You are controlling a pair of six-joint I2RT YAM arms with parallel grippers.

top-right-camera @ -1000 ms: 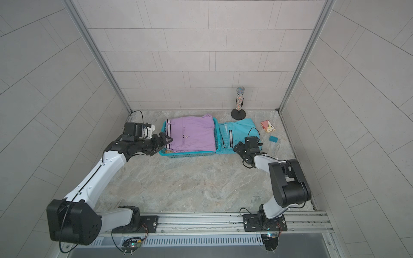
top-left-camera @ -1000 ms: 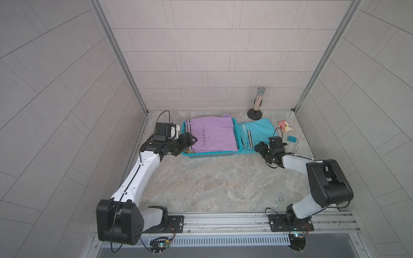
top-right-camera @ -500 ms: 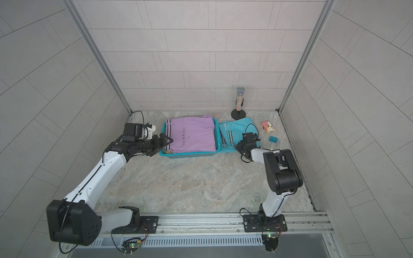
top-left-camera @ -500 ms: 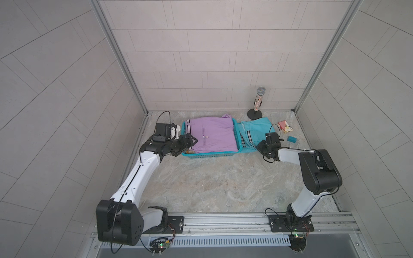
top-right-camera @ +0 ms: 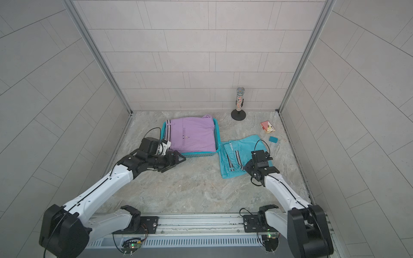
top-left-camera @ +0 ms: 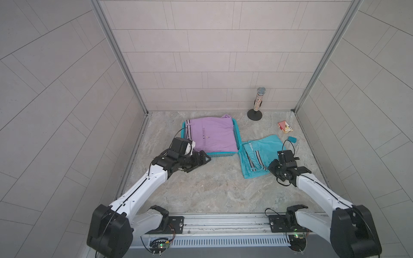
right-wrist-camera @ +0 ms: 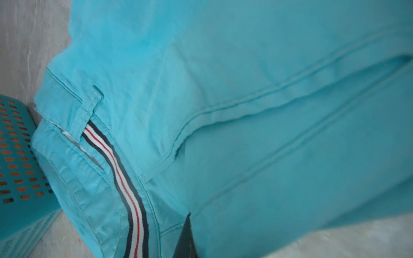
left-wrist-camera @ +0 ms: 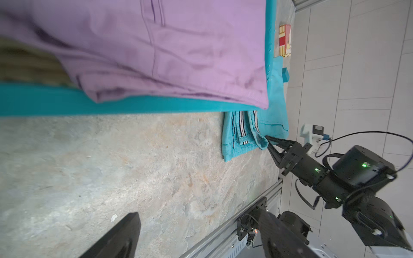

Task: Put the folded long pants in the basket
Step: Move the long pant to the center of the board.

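done: lilac pants (top-left-camera: 212,134) lie on top in the basket (top-left-camera: 223,154), filling it nearly rim to rim, with one corner poking over the far rim
under it: the left wrist view shows khaki cloth (left-wrist-camera: 26,64) below the lilac; the right wrist view shows orange cloth (right-wrist-camera: 9,159) through the mesh holes. Judged as two more bundles already in
left: turquoise pants (top-left-camera: 259,152), flat on the table (top-left-camera: 201,189), outside the basket
progress: judged three of four in, last one being picked
turquoise pants position: just beside the basket's right wall, touching its near-right corner, lying between the basket and the table's right edge
basket position: far-left part of the table, close to the far edge
right end effector (left-wrist-camera: 268,143): tips together, pinching a small fold at the near edge of the turquoise pants; the rest of the bundle is down on the table
left end effector (top-left-camera: 201,162): jaws wide apart, holding nothing, just off the basket's near-left corner
next: drag the turquoise bundle along the table toward the near edge, then lift it, carry it left over the rim, set it on the lilac
risk: a one-point pinch may let the bundle unfold on lifting; the stack is already at rim height
surface: grey-beige marbled slab, matte, with a rail (top-left-camera: 223,221) along the near edge carrying both arm bases
clutter: microphone on a stand (top-left-camera: 258,100) at the far edge, red-white box (top-left-camera: 285,127) and small teal block (top-left-camera: 292,139) near the right edge, all clear of the path
room: three pale tiled walls (top-left-camera: 201,55) with metal corner posts
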